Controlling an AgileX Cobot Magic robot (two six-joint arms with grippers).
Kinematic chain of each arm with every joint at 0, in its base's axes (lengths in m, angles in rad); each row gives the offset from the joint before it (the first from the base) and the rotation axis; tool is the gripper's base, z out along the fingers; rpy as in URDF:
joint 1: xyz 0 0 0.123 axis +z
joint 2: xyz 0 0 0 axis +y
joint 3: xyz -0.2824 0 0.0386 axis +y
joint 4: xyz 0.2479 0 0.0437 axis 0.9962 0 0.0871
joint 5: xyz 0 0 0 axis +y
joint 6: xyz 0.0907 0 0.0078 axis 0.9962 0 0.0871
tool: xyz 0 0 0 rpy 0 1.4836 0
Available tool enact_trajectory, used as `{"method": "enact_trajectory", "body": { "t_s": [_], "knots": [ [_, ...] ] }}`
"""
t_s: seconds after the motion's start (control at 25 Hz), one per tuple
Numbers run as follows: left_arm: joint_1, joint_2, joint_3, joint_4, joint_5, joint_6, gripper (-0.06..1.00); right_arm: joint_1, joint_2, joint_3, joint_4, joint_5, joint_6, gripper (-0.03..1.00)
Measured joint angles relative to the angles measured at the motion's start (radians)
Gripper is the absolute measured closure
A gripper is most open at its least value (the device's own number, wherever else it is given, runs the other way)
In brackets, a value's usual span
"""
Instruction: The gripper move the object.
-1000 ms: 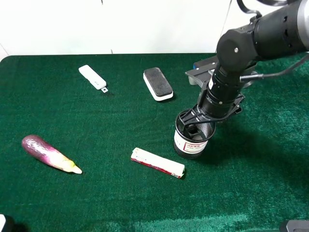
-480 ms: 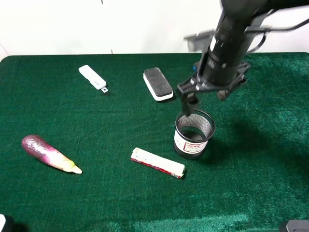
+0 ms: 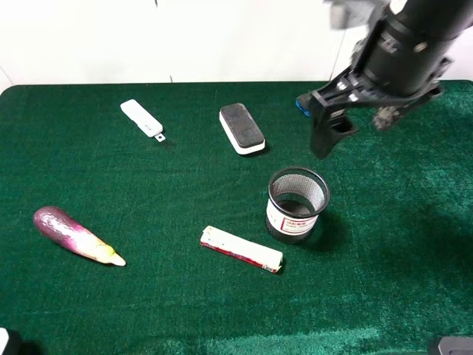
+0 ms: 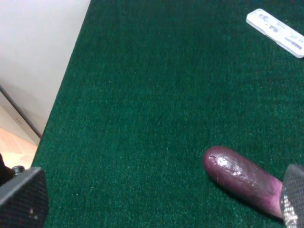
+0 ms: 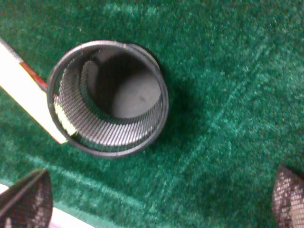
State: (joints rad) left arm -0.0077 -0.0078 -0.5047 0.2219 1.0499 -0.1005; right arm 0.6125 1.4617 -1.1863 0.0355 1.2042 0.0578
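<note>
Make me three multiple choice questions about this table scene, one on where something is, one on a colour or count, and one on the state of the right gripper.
1. Where does the eggplant lie in the high view?
A. near the left edge of the table
B. inside the pen cup
C. against the eraser

2. What colour is the table cloth?
A. red
B. green
C. white

3. What is the right gripper doing?
A. clamping the cup's rim
B. open above the pen cup, holding nothing
C. gripping the eraser

Answers: A, it lies far left on the cloth. B, the cloth is dark green. B, the fingers are spread wide, clear of the cup.
</note>
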Motion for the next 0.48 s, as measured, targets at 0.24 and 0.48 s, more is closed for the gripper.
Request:
{"method": "enact_trajectory", "body": {
  "t_s": [0.24,0.48],
  "knots": [
    [0.0,0.0,0.0,0.0,0.0,0.0,-0.05,0.0,-0.141,0.0,0.03,0.009,0.026,0.28],
    [0.0,0.0,0.0,0.0,0.0,0.0,-0.05,0.0,-0.302,0.022,0.038,0.01,0.049,0.28]
  ]
}}
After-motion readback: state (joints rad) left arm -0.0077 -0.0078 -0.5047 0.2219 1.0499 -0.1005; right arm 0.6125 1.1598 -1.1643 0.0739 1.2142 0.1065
